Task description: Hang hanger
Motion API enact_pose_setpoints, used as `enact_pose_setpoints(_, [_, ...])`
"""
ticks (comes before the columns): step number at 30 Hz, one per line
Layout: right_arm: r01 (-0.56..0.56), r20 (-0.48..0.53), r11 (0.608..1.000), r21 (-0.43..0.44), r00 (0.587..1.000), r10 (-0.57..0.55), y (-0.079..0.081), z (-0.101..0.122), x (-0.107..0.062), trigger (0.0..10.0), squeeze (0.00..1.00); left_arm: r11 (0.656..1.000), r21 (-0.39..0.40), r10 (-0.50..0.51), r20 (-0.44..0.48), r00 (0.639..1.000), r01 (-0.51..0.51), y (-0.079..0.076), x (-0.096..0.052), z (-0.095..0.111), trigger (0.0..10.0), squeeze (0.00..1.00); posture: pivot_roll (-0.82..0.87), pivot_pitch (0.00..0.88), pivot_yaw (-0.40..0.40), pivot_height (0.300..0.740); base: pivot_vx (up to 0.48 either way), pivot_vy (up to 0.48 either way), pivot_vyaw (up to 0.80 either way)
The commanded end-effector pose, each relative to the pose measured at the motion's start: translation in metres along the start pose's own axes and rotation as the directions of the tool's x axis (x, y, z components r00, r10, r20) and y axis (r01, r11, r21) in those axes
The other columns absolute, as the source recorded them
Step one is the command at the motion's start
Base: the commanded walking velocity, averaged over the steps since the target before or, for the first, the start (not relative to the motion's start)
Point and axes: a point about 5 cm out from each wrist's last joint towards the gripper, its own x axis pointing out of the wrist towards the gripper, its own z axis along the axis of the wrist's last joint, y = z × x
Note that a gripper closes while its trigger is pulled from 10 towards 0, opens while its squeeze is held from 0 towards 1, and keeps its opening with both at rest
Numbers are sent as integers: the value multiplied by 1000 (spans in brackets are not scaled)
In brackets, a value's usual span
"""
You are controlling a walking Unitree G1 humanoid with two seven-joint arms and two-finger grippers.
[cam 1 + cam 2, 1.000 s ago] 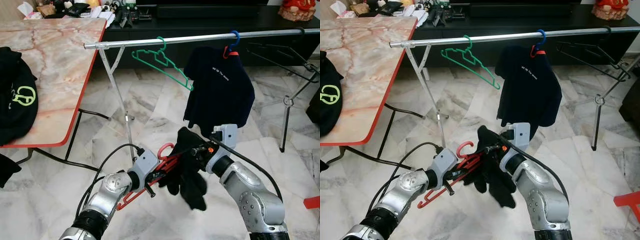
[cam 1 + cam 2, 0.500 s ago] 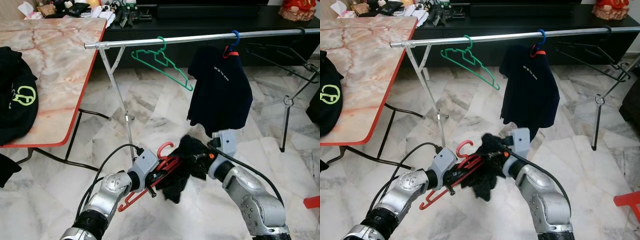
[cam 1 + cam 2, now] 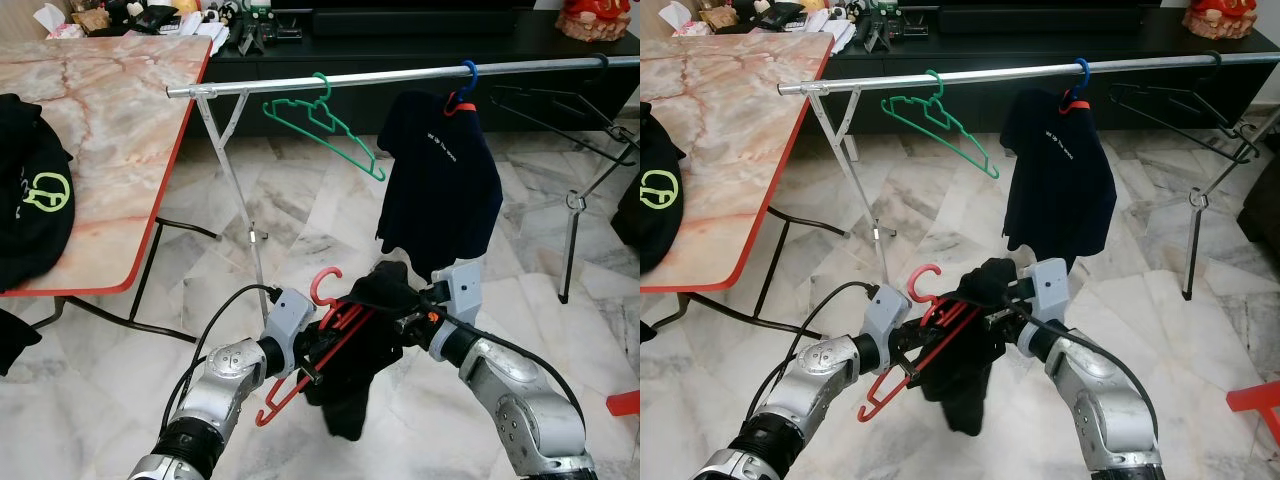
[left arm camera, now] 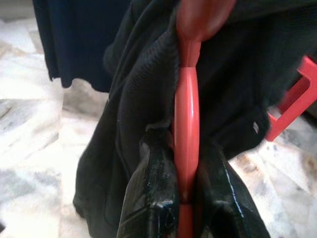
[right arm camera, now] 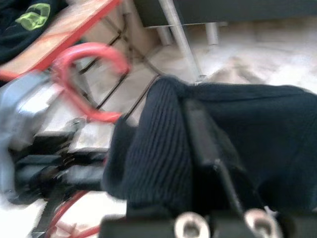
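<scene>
1. At far left, a marble-topped table (image 3: 120,110) carries a black garment with a green print (image 3: 30,200), well clear of the work.
2. Left of centre, the left gripper (image 4: 185,198) has its fingers clamped on the shoulder of the red hanger (image 3: 318,335), hook upward, apparently to steady the frame for dressing.
3. Centre, a black garment (image 3: 345,385) drapes over the hanger.
4. Right of centre, the right gripper (image 3: 400,318) pinches the garment's ribbed edge, seemingly drawing it over the hanger.
5. Beyond, the rail (image 3: 400,76) holds a green hanger (image 3: 325,125) and a dark shirt (image 3: 440,190), with free space between them for the red hanger.
</scene>
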Motion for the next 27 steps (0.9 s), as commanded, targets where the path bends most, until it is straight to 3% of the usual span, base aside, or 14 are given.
enact_pose_setpoints(1, [-99, 36, 992, -83, 994, 102, 10, 11, -4, 10000, 0, 1000, -21, -4, 36, 999, 5, 1, 0, 7, 10000, 0, -78, 208, 32, 740, 0, 0, 0])
enact_pose_setpoints(6, [-124, -5, 982, -145, 992, 125, 10, 8, -8, 10000, 0, 999, -27, -18, 40, 999, 19, -1, 0, 8, 10000, 0, -75, 207, 30, 740, 0, 0, 0])
enact_pose_setpoints(7, [-218, 11, 962, -165, 975, 223, 22, 11, -14, 10000, 0, 999, -38, -22, 49, 999, 24, -2, 1, 9, 10000, 0, -74, 209, 31, 740, 0, 0, 0])
enact_pose_setpoints(8, [-238, 14, 957, -168, 970, 244, 25, 11, -16, 10000, 0, 999, -43, -24, 54, 998, 27, -3, 1, 9, 10000, 0, -74, 209, 31, 740, 0, 0, 0])
enact_pose_setpoints(10, [-217, 5, 959, -184, 975, 222, 22, 10, -18, 10000, 0, 998, -60, -31, 63, 998, 35, -4, 1, 10, 10000, 0, -81, 209, 30, 740, 0, 0, 0])
enact_pose_setpoints(12, [-121, -8, 969, -215, 992, 122, 7, 7, -18, 10000, 0, 997, -64, -48, 55, 997, 51, -6, 2, 10, 10000, 0, -81, 210, 32, 740, 0, 0, 0])
enact_pose_setpoints(14, [-9, 19, 971, -239, 1000, 14, -7, 12, -15, 10000, 0, 996, -60, -64, 41, 997, 67, -7, 1, 8, 10000, 0, -82, 210, 33, 740, 0, 0, 0])
enact_pose_setpoints(18, [85, 89, 966, -242, 994, -65, -17, 26, -13, 10000, 0, 994, -64, -85, 25, 996, 87, -9, 0, 5, 10000, 0, -83, 209, 32, 740, 0, 0, 0])
enact_pose_setpoints(21, [111, 114, 955, -274, 990, -82, -20, 36, -11, 10000, 0, 991, -72, -112, 11, 994, 113, -12, -2, 3, 10000, 0, -80, 210, 29, 740, 0, 0, 0])
enact_pose_setpoints(27, [93, 91, 953, -289, 993, -70, -26, 33, -11, 10000, 0, 980, -88, -181, -9, 983, 180, -19, -4, 0, 10000, 0, -79, 209, 28, 740, 0, 0, 0])
